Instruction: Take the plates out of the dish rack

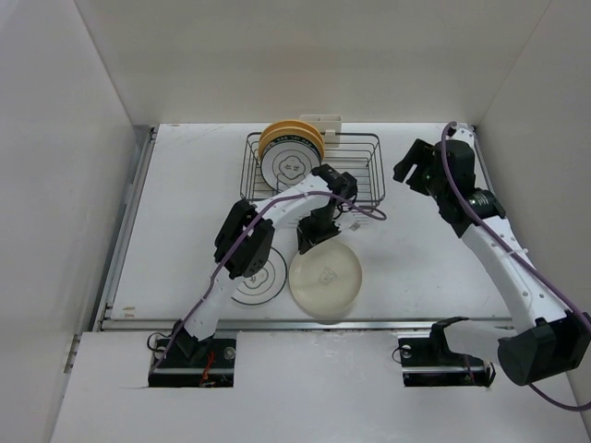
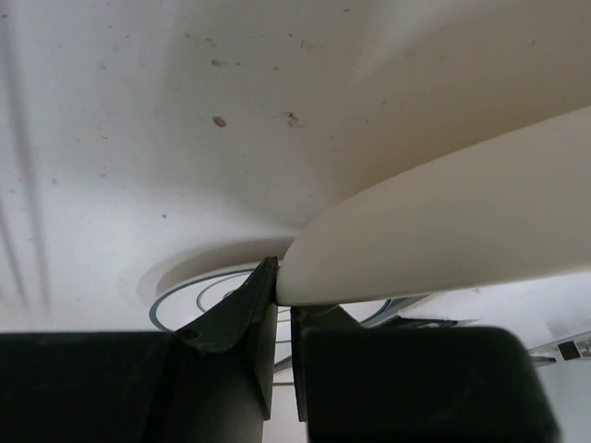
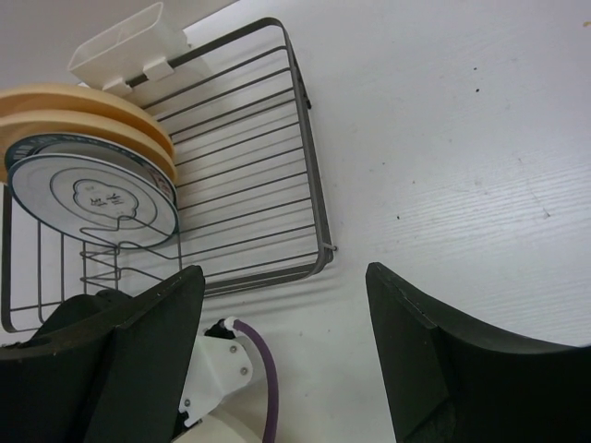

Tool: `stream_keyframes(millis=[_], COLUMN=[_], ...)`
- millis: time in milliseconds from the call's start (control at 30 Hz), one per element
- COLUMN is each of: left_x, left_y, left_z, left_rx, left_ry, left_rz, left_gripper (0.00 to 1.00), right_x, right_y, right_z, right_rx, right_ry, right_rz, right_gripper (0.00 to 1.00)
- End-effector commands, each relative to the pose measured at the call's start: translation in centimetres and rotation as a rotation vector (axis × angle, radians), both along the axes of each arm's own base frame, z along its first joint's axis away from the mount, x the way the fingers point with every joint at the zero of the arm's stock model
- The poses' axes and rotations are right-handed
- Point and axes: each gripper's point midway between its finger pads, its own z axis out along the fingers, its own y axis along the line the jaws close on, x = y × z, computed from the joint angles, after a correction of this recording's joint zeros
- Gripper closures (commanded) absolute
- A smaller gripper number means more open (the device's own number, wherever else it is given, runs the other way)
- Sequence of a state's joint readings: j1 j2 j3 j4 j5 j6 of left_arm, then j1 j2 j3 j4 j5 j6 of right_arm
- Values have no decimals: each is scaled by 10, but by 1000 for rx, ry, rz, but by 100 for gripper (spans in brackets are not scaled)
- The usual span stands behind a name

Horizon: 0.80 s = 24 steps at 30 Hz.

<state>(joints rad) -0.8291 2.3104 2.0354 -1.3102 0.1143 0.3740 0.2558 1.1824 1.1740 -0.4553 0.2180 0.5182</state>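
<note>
- Cream plate [image 1: 325, 277] — pinched by its far rim in the left claw [image 1: 312, 236], tilted, close to the table's near edge and just right of the ringed plate [image 1: 251, 284].
- The rest stand in the rack [image 1: 365, 171], far side: teal-rimmed [image 1: 289, 166], yellow [image 1: 288, 132] behind.
- Right claw [image 3: 284, 281] gapes, holding nothing, right of the rack.
- Risk: the thin rim pinch may slip — or the lowered plate may clip the ringed one.

Clamped in the left end effector [image 2: 283, 300], the cream plate [image 2: 443, 231] runs off the wrist view's right edge, hiding part of the ringed plate [image 2: 214, 292] beyond it.
</note>
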Motion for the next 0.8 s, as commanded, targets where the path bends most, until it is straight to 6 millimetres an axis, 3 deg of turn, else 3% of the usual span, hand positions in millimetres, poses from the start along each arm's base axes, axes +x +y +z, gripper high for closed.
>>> stream_keyframes(millis=[0,167,300,467,533,600,633,700,767], left_x=[12,31,35,36,40,40,42,40,34], left_y=[3,2,2,7,5,9,8,11,19], left_z=[22,29,35,45,58,82,91,119,137], left_rx=[9,34,33,34,-6,-75,-112,-213,-266], left_ry=[-88,-196,-226,-226,-227,-223,-226,-218,-197], left_rz=[34,86,95,104,115,151,145,161,135], left_gripper=[100,99,67,54,53,49,49,48,45], right_x=[-1,0,8,21,26,36,42,52,67], right_y=[-3,-3,6,15,19,28,33,44,54], right_z=[14,7,3,11,18,34,28,40,28], right_rx=[14,9,25,31,19,27,22,31,31], right_ry=[-57,-40,-35,-65,-90,-135,-117,-141,-107], right_rz=[-21,-21,15,55,86,144,163,218,252], right_gripper=[23,23,22,20,17,17,17,17,17])
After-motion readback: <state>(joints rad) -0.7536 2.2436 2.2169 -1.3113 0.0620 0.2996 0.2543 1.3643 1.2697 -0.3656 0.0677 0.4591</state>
